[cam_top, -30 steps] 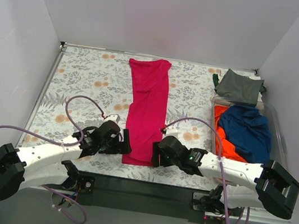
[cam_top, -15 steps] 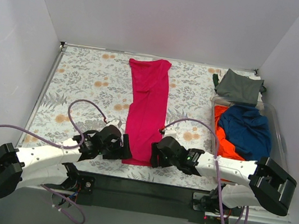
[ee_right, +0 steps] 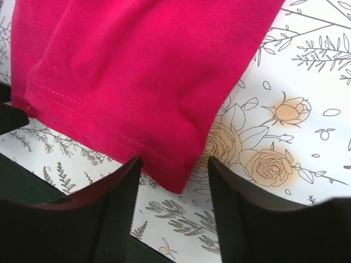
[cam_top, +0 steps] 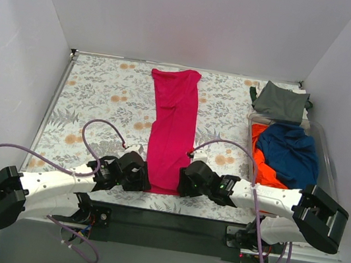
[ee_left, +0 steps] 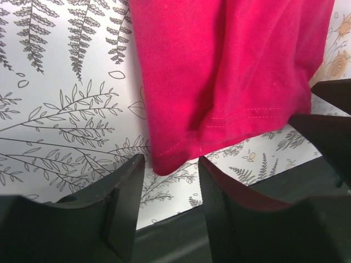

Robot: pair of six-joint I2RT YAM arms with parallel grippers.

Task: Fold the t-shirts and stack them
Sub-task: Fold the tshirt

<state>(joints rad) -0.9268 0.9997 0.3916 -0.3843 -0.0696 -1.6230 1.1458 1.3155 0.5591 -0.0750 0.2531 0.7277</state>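
The magenta-pink t-shirt (cam_top: 173, 124) lies folded into a long narrow strip down the middle of the table, its hem at the near edge. My left gripper (cam_top: 143, 178) sits at the hem's near-left corner. In the left wrist view the left gripper (ee_left: 170, 164) is open, and the corner of the pink t-shirt (ee_left: 230, 66) lies just ahead of the gap. My right gripper (cam_top: 183, 181) is at the near-right corner. In the right wrist view the right gripper (ee_right: 174, 164) is open, with the pink corner (ee_right: 137, 66) reaching between its fingertips.
A clear bin (cam_top: 324, 138) at the right holds the navy t-shirt (cam_top: 288, 156) on top of the orange one (cam_top: 265, 166). The grey-green t-shirt (cam_top: 280, 101) lies just behind the bin. The floral tablecloth (cam_top: 101, 93) covers the table; white walls enclose it.
My left gripper has slid right up to the hem's left corner, its jaws narrowing. The right gripper's jaws have narrowed slightly at the right corner. The shirt has not moved.
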